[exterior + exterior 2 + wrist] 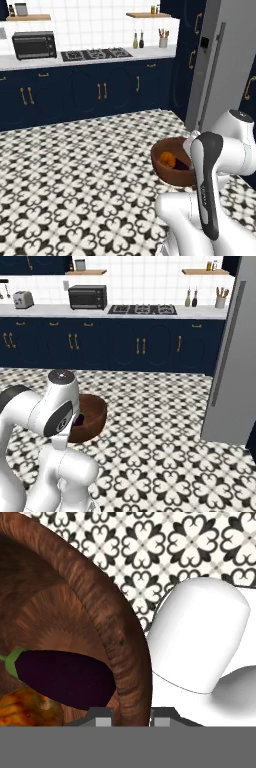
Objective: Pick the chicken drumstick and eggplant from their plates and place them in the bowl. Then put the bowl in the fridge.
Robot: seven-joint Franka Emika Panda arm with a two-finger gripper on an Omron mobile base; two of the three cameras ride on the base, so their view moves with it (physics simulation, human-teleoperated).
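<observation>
The dark reddish-brown bowl [159,152] hangs above the patterned floor, close in front of the arm. My gripper [134,719] is shut on the bowl's rim [125,662], one fingertip inside and one outside. Inside the bowl lie the dark purple eggplant [62,679] and the orange-brown chicken drumstick [27,709], side by side. Both also show in the left base view, the drumstick [168,160] left of the eggplant [185,164]. In the right base view the bowl [95,413] sits partly behind the arm. The tall grey fridge [225,70] stands to the right [237,361]. The plates are out of view.
Navy cabinets with gold handles [100,90] run along the back wall under a counter with a cooktop [97,54] and a toaster oven [34,45]. Black-and-white tiled floor [75,170] spreads between me and them.
</observation>
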